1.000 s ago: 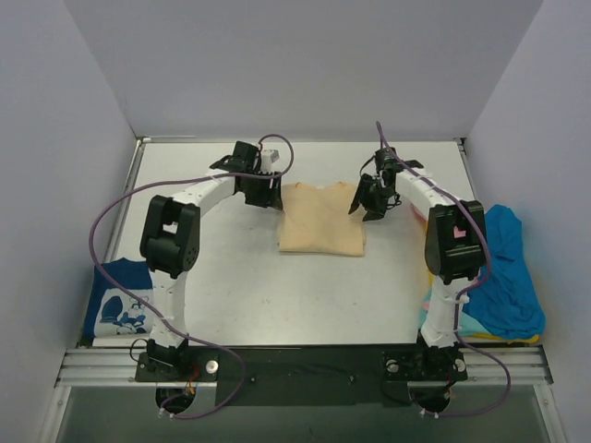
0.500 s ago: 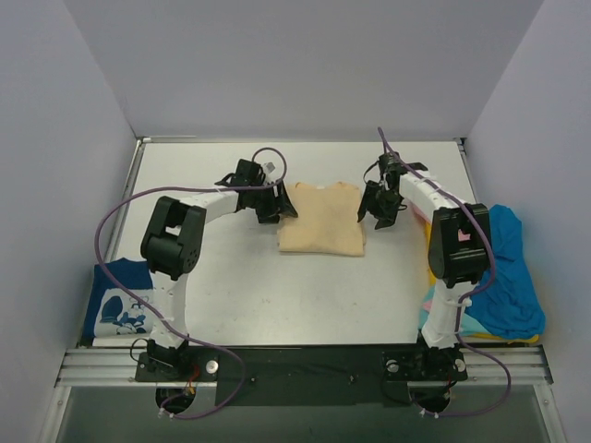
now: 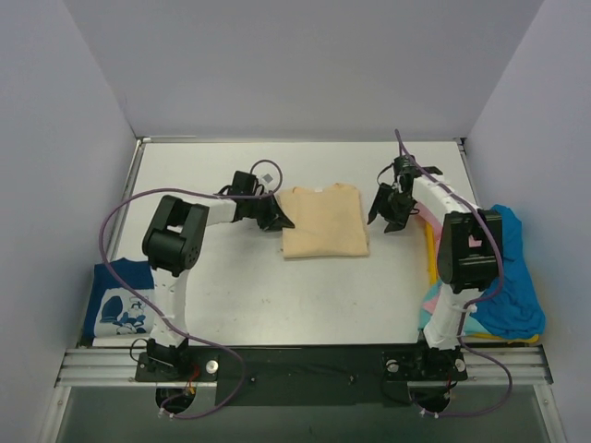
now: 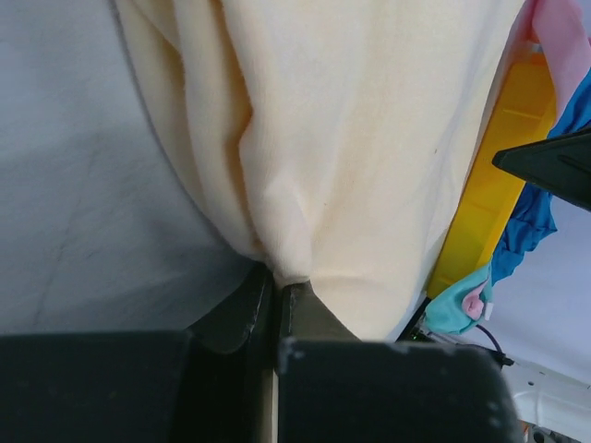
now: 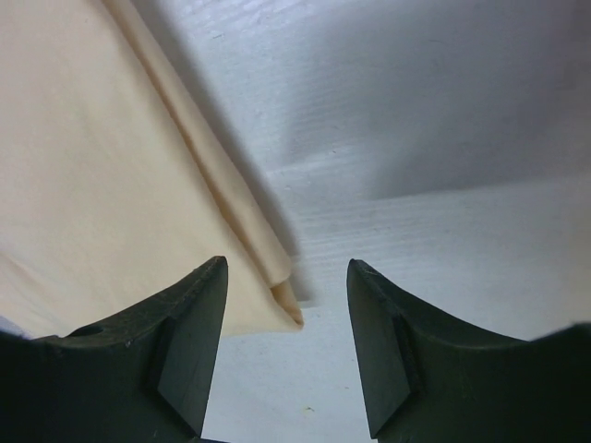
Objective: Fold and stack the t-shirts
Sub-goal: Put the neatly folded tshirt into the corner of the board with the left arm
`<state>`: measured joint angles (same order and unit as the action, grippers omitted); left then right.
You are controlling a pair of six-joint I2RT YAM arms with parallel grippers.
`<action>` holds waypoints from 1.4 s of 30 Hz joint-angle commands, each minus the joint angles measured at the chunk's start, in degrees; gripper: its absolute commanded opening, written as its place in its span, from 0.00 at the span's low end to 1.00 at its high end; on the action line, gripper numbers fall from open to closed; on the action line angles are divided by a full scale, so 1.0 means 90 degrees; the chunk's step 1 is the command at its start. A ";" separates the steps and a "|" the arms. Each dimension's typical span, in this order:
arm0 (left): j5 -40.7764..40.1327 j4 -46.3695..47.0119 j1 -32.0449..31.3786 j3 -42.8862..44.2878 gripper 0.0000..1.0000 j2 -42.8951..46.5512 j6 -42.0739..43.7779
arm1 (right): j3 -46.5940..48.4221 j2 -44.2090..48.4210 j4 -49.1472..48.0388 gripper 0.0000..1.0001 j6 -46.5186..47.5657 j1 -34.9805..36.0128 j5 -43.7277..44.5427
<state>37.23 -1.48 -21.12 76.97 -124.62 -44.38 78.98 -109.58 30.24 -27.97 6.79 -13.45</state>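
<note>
Tan tee [image 3: 323, 221] lies folded in a rough rectangle mid-table, flat on the white table [image 3: 259, 286]. Left gripper [image 4: 276, 280] is pressed together on a bunched fold at the tee's left edge. In the wrist view the cloth puckers right into the closed tips, but the fingers hide how much is caught between them. From above, the gripper body mostly covers that pinch.

Right gripper [image 5: 286, 268] is spread and holds nothing, low over the table at the tee's right side. In its wrist view the tee's folded corner sits in the gap, nearer the left-of-frame finger. Can't tell if either finger touches the cloth. The lower layers of the fold aren't visible in any view.

Navy tee [image 3: 120, 303] with white print lies at the near left table edge, well apart from the tan one (print too small to read, and the left arm covers part of its right side).

Bright blue tee [image 3: 510, 268] is heaped at the right table edge, partly behind the right arm, so its outline is unclear. Beside it the left wrist view catches a yellow piece [image 4: 489, 175] (can't tell what it is), some teal cloth [image 4: 452, 309] and some pink cloth [image 4: 559, 37] cut off by the frame corner. Whether those two are folded is not visible.
</note>
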 commanded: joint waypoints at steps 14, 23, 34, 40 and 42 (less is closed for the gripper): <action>-0.1392 -0.5868 0.1351 -0.0505 0.00 0.2215 0.5298 | -0.0699 0.1462 0.0165 0.50 0.0217 -0.0148 0.0049; -0.2887 -0.6973 0.1721 -0.0965 0.00 0.3269 0.6376 | -0.0914 0.1785 0.0156 0.50 0.0353 -0.0178 0.0118; -0.3951 -0.7921 0.2218 -0.1461 0.00 0.4587 0.7157 | -0.1294 0.2165 0.0107 0.50 0.0490 -0.0275 0.0157; -0.4624 -0.8078 0.3303 -0.1395 0.00 0.5319 0.7646 | -0.1510 0.2371 0.0058 0.50 0.0597 -0.0324 0.0147; -0.4829 -0.8030 0.3460 -0.1384 0.00 0.5544 0.7802 | -0.1559 0.2390 0.0058 0.50 0.0636 -0.0344 0.0147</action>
<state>-0.54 -71.50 7.16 63.02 -80.20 21.39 65.82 -90.91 30.04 -23.68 4.32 -13.23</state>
